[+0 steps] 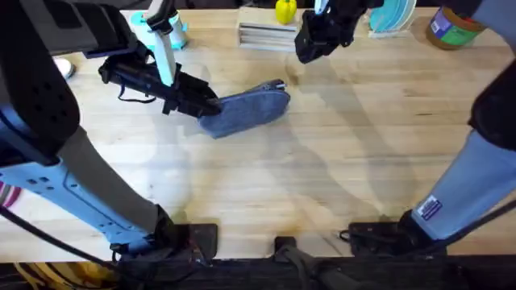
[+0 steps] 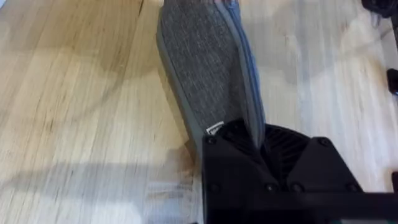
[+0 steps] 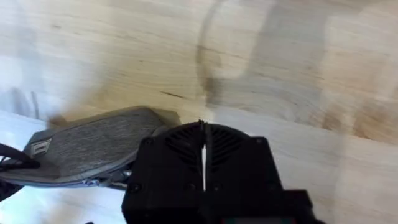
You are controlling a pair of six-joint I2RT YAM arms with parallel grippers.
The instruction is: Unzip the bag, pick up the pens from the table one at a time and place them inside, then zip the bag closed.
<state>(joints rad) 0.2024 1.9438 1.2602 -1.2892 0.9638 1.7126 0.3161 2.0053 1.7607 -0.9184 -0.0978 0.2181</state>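
One bag, grey-blue fabric pouch, was held up off the table, zipper running along its length. L gripper was at the pouch's near-left end, fingers closed on that end; in the left wrist view the pouch stretched straight away from the L gripper, fabric pinched between the black fingers, small white tag by the grip point. Zipper edge ran along one long side of the pouch up to the fingers.

R gripper hung above the table beyond the pouch's far end, clear of it, not touching. In the right wrist view the R gripper had its fingers pressed together w/ just a thin seam between them, nothing held; the pouch lay beside and below it, w/ the tag end farthest from the R gripper.

Farther out from both grippers, along the table's far edge: teal toy behind the L arm, yellow object on a stack of flat pieces, green-blue tub at far right.
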